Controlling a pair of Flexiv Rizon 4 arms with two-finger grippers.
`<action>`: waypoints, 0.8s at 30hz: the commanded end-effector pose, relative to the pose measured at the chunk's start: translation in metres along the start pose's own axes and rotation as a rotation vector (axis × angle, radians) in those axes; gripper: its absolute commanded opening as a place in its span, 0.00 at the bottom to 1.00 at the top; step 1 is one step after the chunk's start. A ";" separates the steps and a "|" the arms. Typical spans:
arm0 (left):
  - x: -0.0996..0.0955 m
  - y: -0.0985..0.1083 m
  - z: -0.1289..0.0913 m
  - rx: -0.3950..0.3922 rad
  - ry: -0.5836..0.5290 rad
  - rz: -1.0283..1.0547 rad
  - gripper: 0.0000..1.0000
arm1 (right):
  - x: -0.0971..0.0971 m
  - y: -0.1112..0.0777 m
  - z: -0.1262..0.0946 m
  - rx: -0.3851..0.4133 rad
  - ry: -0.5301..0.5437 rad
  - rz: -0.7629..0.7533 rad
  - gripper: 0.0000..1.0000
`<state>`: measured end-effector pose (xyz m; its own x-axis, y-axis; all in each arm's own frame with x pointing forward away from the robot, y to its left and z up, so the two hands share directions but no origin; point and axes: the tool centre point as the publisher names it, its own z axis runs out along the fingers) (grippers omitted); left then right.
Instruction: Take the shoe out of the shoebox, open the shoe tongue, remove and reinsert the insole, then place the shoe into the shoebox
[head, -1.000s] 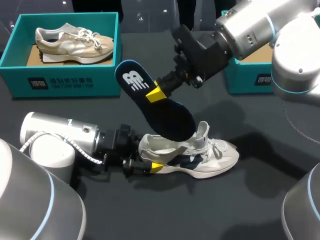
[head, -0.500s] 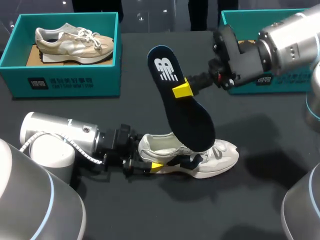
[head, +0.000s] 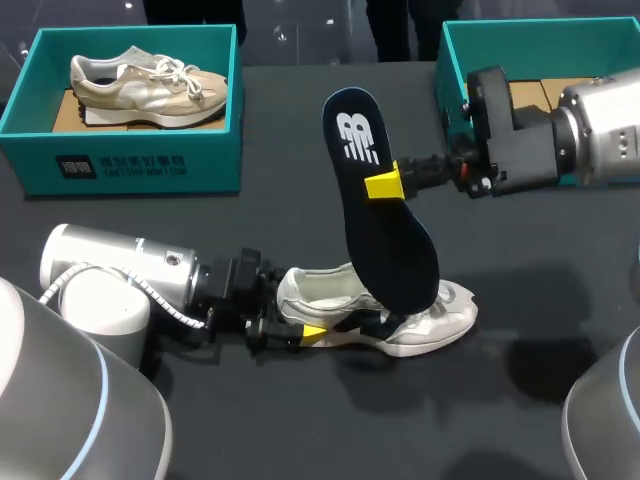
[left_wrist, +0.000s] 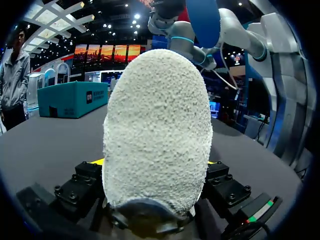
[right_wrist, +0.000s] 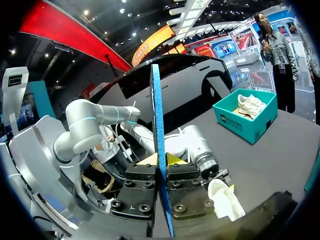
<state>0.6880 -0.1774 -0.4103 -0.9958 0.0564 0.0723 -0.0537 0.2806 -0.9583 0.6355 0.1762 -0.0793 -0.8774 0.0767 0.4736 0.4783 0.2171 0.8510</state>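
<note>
Dark bench (head: 560, 300) carries a white shoe (head: 420, 318) lying on its sole near the middle, heel toward the left arm. At that heel the left gripper (head: 300, 322) is clenched on the shoe, low over the bench; in the left wrist view the pebbled heel (left_wrist: 156, 130) fills the space between its 2 fingers, touching both. From the right side, the right gripper (head: 385, 186) is clamped on a dark blue insole (head: 385, 230) near its middle and holds it in the air, steeply tilted, logo end up and toe end down over the laces. Whether the toe end touches the shoe cannot be told. In the right wrist view the insole (right_wrist: 159, 150) stands edge-on between the yellow tips, with the shoe (right_wrist: 225, 200) below and just beside them. At the far left of the bench 1 teal shoebox (head: 130, 165) holds a beige shoe (head: 150, 85). Behind the right arm, a second teal shoebox (head: 520, 35) sits at the far right.
</note>
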 end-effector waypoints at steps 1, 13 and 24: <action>0.001 0.001 0.000 -0.001 -0.002 0.000 0.00 | 0.015 -0.010 -0.013 -0.057 -0.082 0.001 0.00; 0.001 0.001 0.000 -0.001 -0.002 0.000 0.00 | 0.021 -0.015 -0.027 -0.096 -0.094 0.004 0.00; 0.001 0.001 0.000 -0.001 -0.002 0.000 0.00 | 0.022 -0.021 -0.029 -0.097 -0.082 0.016 0.00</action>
<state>0.6880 -0.1774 -0.4104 -0.9958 0.0564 0.0723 -0.0537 0.2806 -0.9583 0.6099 0.1451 -0.0776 -0.8675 0.1585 0.4715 0.4912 0.1240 0.8622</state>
